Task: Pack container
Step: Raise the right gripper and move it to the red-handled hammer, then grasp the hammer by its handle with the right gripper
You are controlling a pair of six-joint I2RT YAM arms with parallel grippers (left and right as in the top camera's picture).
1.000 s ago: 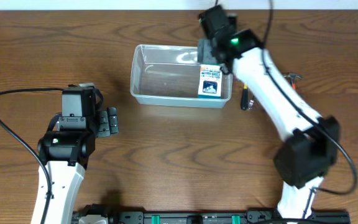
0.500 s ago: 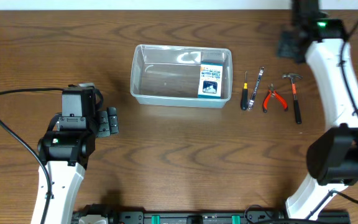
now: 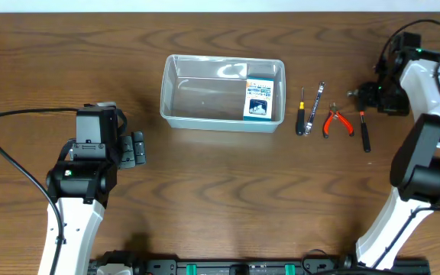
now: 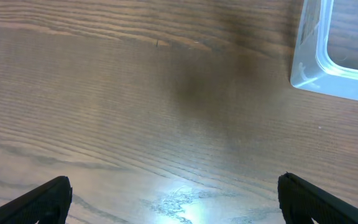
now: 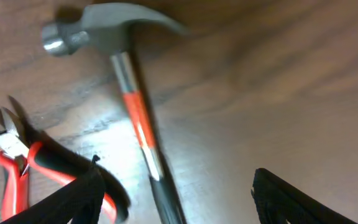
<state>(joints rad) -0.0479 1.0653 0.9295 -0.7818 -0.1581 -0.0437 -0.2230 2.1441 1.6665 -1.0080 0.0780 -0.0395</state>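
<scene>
The clear plastic container (image 3: 205,121) stands at the back middle of the table, and its corner shows in the left wrist view (image 4: 304,68). A small blue-and-white box (image 3: 259,100) stands inside its right end. A screwdriver (image 3: 300,120), a wrench (image 3: 319,101), red pliers (image 3: 337,123) and a hammer (image 3: 364,130) lie to its right. My right gripper (image 3: 370,95) is open over the hammer (image 5: 135,106), straddling its handle just below the head, with the pliers (image 5: 16,163) beside it. My left gripper (image 3: 137,149) is open and empty (image 4: 176,205) over bare table left of the container.
The wooden table's back edge runs close behind the container and the tools. The left arm's black cable (image 3: 6,164) loops over the left side of the table.
My right arm has left the container's right end, swung to the far right back, then come down over the hammer. The box stays in the container. The left arm has not moved.
</scene>
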